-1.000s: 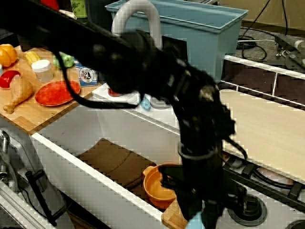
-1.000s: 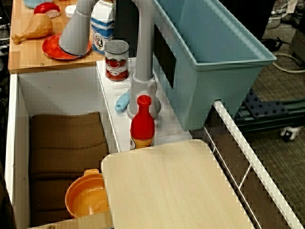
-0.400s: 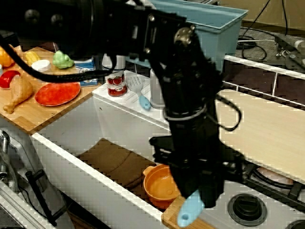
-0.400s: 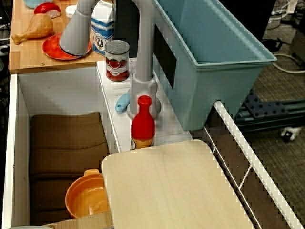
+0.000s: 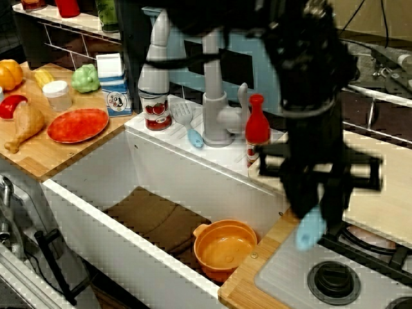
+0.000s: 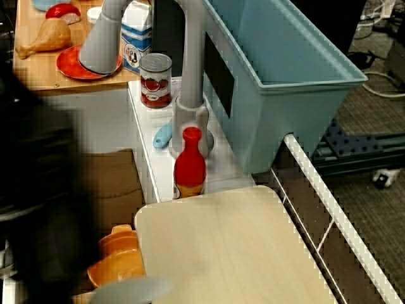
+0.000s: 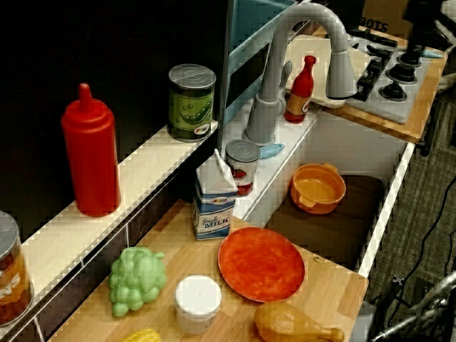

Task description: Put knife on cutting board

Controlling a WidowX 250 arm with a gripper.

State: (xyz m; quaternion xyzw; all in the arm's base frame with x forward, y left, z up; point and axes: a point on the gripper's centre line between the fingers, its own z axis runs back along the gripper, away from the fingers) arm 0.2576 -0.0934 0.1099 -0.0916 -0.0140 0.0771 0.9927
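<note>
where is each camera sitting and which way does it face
Front view: sits raised before the sink, faces the faucet; the arm and claw holding the knife fill its right.
Overhead view: sits above the cutting board, looks down; the arm is a dark blur at left.
Far-end view: sits by the food board, looks along the counter to the stove; little of the robot shows.
All share the red bottle and orange bowl.

Orange bowl point(image 7: 318, 188) in sink point(image 7: 399, 182); milk carton point(image 7: 214, 195) beside red plate point(image 7: 261, 263).

An orange plastic bowl point(image 5: 224, 248) sits in the white sink point(image 5: 96, 168) on a brown mat point(image 5: 154, 217). A red sauce bottle point(image 5: 257, 129) stands beside the grey faucet point(image 5: 214, 122).
</note>
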